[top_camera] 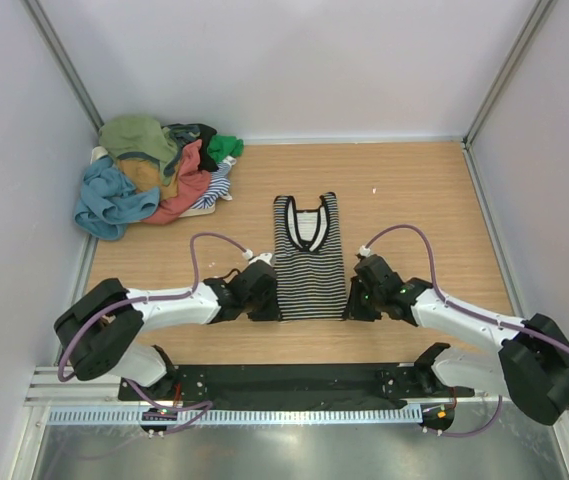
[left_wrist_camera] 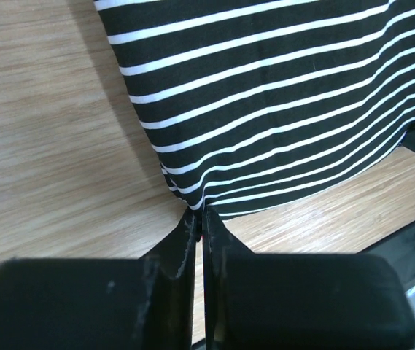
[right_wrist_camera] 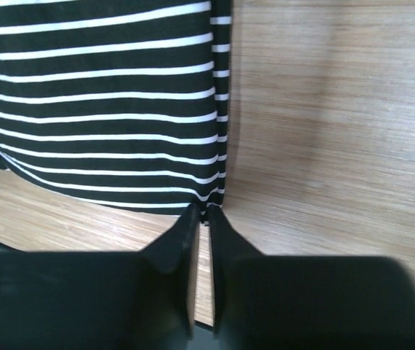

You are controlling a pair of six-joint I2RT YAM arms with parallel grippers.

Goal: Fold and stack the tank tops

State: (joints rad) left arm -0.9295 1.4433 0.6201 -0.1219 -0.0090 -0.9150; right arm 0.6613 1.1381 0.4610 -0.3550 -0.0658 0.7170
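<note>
A black-and-white striped tank top (top_camera: 307, 262) lies flat on the wooden table, straps toward the far side, hem toward me. My left gripper (top_camera: 267, 303) is shut on the hem's left corner; in the left wrist view its tips (left_wrist_camera: 199, 216) pinch the striped cloth (left_wrist_camera: 280, 95). My right gripper (top_camera: 356, 300) is shut on the hem's right corner, with the fingertips (right_wrist_camera: 201, 214) closed on the cloth edge (right_wrist_camera: 98, 109). More tank tops lie in a heap (top_camera: 149, 175) at the far left: olive, teal-blue, coral, mustard and green.
White walls close in the table on the left, back and right. A black mounting plate (top_camera: 294, 385) and a metal rail run along the near edge behind the arm bases. Cables loop above both wrists.
</note>
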